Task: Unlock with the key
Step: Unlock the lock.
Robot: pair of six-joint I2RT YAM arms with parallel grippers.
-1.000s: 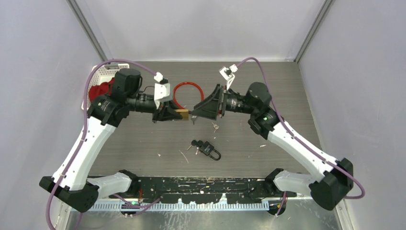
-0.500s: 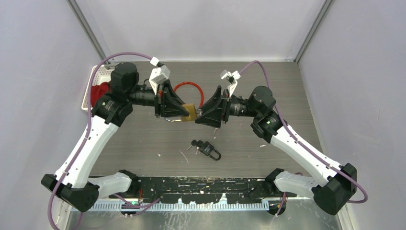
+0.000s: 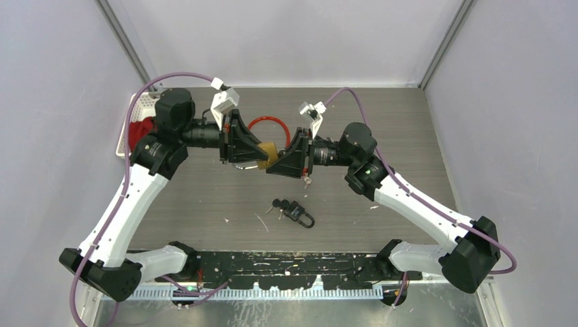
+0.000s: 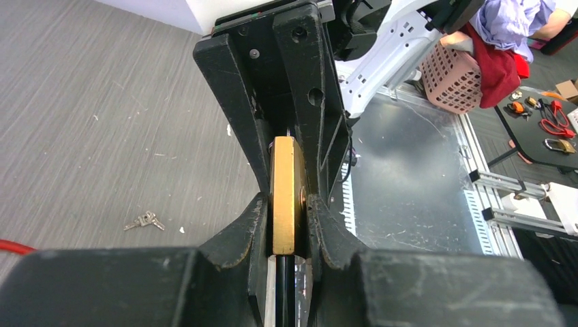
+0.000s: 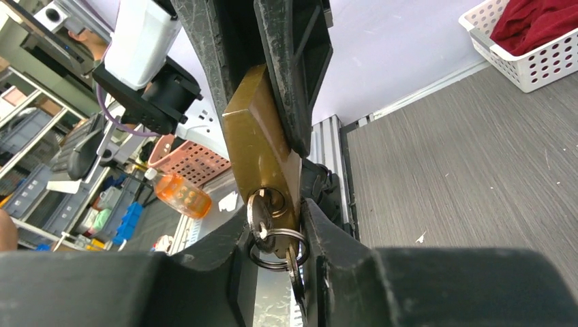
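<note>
My left gripper (image 3: 253, 154) is shut on a brass padlock (image 3: 267, 156) and holds it above the table. In the left wrist view the padlock (image 4: 286, 197) is edge-on, clamped in my left gripper (image 4: 286, 214). My right gripper (image 3: 278, 163) meets it from the right. In the right wrist view a silver key (image 5: 261, 216) sits in the keyhole at the padlock's (image 5: 259, 146) end. My right gripper (image 5: 274, 231) is still partly open around the key's head. A ring with a second key (image 5: 293, 262) hangs below.
A black padlock with keys (image 3: 296, 212) lies on the table in front. A red cable loop (image 3: 267, 123) lies behind the grippers. A white basket with red cloth (image 3: 140, 126) stands at the back left. A small loose key (image 3: 308, 180) lies under the right gripper.
Both wrists have rolled and the padlock has tilted. My right arm has shifted left and closed in on the padlock's end. The padlock stays in my left gripper.
</note>
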